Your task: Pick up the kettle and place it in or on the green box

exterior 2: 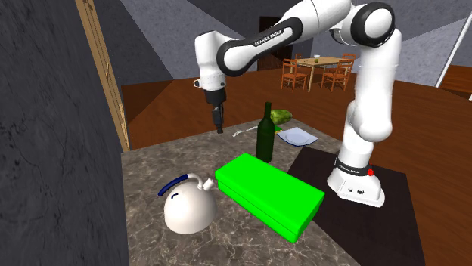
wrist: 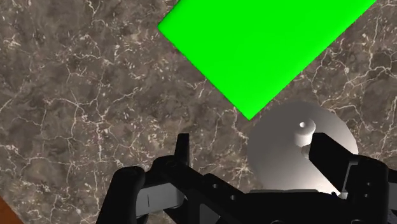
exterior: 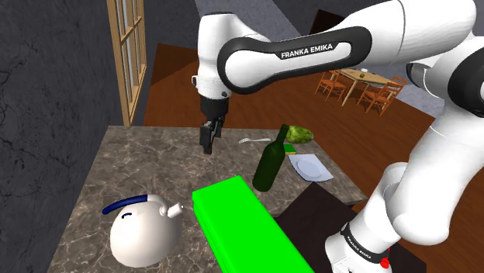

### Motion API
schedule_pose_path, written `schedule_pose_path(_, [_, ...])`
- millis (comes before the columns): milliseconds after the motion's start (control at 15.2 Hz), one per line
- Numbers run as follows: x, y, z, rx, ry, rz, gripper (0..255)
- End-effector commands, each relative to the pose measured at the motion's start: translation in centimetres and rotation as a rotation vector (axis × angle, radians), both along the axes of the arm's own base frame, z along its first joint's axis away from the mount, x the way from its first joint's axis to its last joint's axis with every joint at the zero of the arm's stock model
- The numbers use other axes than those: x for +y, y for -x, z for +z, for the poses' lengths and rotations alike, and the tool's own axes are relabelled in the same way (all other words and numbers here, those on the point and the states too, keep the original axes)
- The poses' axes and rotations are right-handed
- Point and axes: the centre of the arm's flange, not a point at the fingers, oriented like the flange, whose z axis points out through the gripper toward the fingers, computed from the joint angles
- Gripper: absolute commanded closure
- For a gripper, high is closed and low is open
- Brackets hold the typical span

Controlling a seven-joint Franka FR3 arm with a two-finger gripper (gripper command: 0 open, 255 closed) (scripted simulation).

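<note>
My gripper [exterior: 208,139] is open, its two fingers [wrist: 183,149] standing well apart with nothing between them that they touch. It hangs in the air above the surface [exterior: 140,155], beyond the far end of the box [exterior: 240,225] and clear of everything. The only writing I can read is "FRANKA EMIKA" [exterior: 308,50], in white on the dark band of my arm. The kettle [exterior: 140,233] is a white dome with a dark blue handle. It sits on the surface just beside the box's far end, on the shoulder view's left, with its short spout pointing toward the box; I cannot tell whether the spout touches it. In the wrist view the kettle shows past my fingers, close by one corner of the box. The box is bright green, long and flat, and its top is bare. A dark green bottle [exterior: 271,159] stands just past the box's far end. Farther beyond the box lie a white plate [exterior: 310,165], a fork [exterior: 252,140] and a green leafy thing [exterior: 301,134]. Nothing lies between my gripper and the kettle.
</note>
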Motion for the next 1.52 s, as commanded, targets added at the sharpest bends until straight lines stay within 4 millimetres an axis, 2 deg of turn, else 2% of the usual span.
schedule_pose_path(0, [2.5,-0.4,-1.3,0.012,0.012,0.062,0])
schedule_pose_path(396, [10.1,-0.5,-5.6,0.045,0.049,0.243,0])
schedule_pose_path(858, [18.5,1.4,-10.9,0.084,0.091,0.455,0])
schedule_pose_path(924, [18.6,1.4,-10.9,0.084,0.092,0.455,0])
schedule_pose_path(1386, [17.8,1.9,-14.8,0.084,0.092,0.455,0])
schedule_pose_path(1452, [17.8,1.9,-14.8,0.084,0.091,0.455,0])
